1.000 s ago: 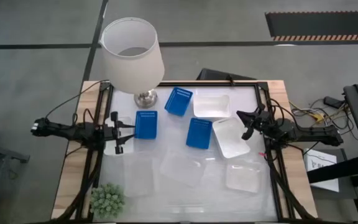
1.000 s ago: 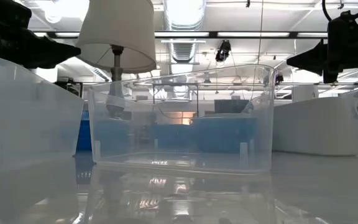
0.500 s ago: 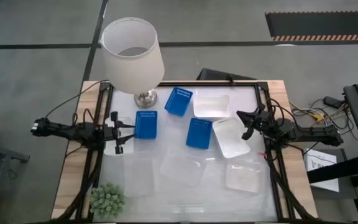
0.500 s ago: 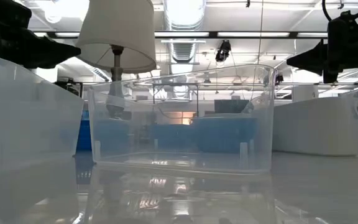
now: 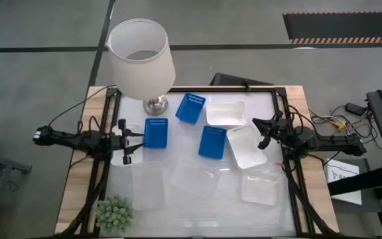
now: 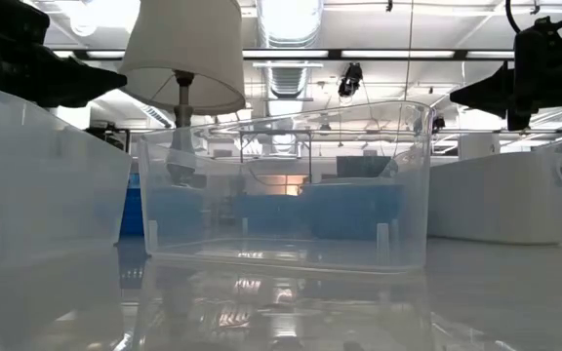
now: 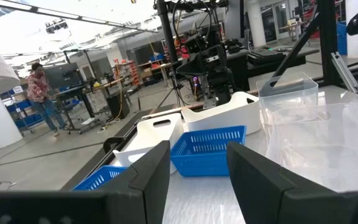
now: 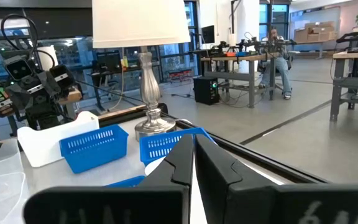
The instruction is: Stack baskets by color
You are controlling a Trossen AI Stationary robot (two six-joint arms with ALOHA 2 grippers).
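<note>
Three blue baskets [image 5: 190,107] [image 5: 156,133] [image 5: 212,142] stand flat on their bases on the table's far half. Two white baskets [image 5: 226,113] [image 5: 246,146] stand to their right, and a third white one [image 5: 119,151] is at the left edge. Three clear baskets [image 5: 148,188] [image 5: 194,178] [image 5: 259,189] stand along the near half. My left gripper [image 5: 134,141] [image 7: 197,180] is open and level above the left white basket. My right gripper [image 5: 257,129] [image 8: 191,165] is shut and empty at the right edge, beside the nearer right white basket.
A table lamp with a white shade [image 5: 141,50] stands on its metal base [image 5: 154,104] at the far left corner. A small green plant [image 5: 115,212] sits at the near left corner. Black frame rails [image 5: 290,172] run along both sides. A person [image 7: 39,84] stands in the room beyond.
</note>
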